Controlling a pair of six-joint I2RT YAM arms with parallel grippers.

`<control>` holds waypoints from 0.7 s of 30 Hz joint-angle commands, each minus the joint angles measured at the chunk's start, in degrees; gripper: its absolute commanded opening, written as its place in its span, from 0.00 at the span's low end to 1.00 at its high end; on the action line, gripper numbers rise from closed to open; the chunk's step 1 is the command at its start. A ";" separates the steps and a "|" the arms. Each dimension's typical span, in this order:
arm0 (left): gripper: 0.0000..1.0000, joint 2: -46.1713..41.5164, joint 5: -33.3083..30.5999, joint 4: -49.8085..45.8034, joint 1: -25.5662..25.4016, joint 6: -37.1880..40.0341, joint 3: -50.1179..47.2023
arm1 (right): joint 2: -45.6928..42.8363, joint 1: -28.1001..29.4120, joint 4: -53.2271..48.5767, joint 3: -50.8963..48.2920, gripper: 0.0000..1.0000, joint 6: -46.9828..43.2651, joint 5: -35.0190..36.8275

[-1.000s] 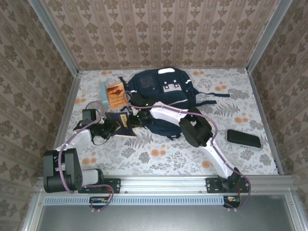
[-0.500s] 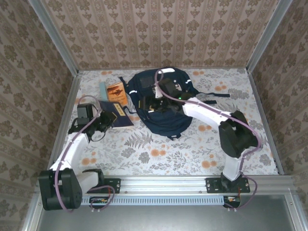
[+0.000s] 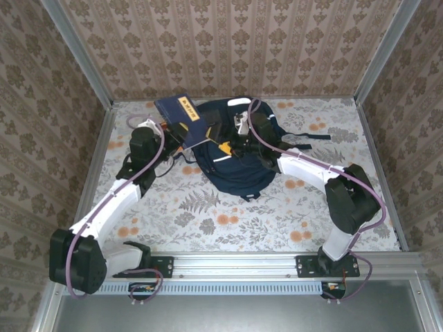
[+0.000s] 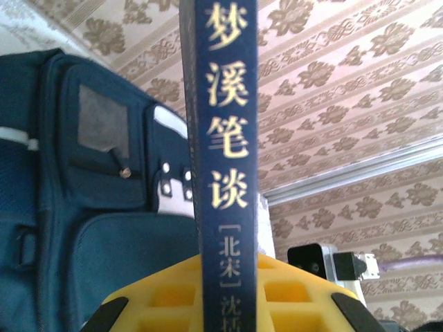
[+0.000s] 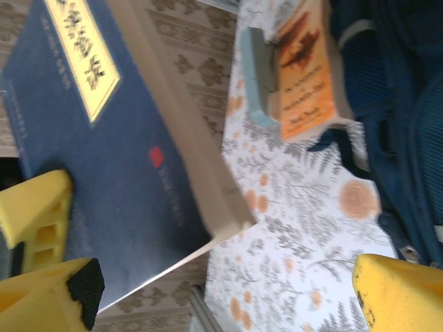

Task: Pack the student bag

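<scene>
Beside the fabric student bag (image 3: 239, 176), left jaws pinch a flat navy book (image 3: 181, 116); right jaws spread.

Each arm, the left arm (image 3: 111, 204) and the right arm (image 3: 304, 166), is built of glossy white link shells between chunky black joint housings. A lilac cable (image 3: 164, 146) trails back from each wrist along the links in loose loops. Farthest from the tools sit black bases (image 3: 130, 254). On the left gripper (image 4: 228, 301) the fingers (image 4: 166, 294) are bright yellow plastic with rectangular pockets, black at the outer corners. On the right gripper (image 5: 221, 283) the fingers (image 5: 41, 228) are the same slotted yellow, with a black textured pad (image 5: 86, 283) on one tip.
</scene>
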 commanded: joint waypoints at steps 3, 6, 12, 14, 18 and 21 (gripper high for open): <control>0.05 2.89 -5.24 14.00 -1.60 -5.17 2.96 | 3.31 -0.52 18.42 -0.21 0.91 15.49 -4.42; 0.05 4.39 -6.75 16.52 -2.05 -8.27 2.37 | 7.15 -0.52 24.29 1.98 0.87 20.89 -5.17; 0.05 6.83 -6.00 19.87 -2.56 -11.78 2.50 | 10.61 -0.09 27.53 5.67 0.79 24.03 -3.97; 0.05 7.61 -5.69 20.93 -2.67 -12.69 2.43 | 11.08 0.00 27.67 6.26 0.76 24.57 -3.52; 0.05 8.75 -5.48 21.45 -2.84 -14.29 2.35 | 12.18 -0.33 30.65 6.59 0.58 27.45 -2.89; 0.04 9.18 -5.55 22.08 -3.06 -14.62 2.14 | 12.15 -0.91 31.37 6.16 0.47 28.51 -1.81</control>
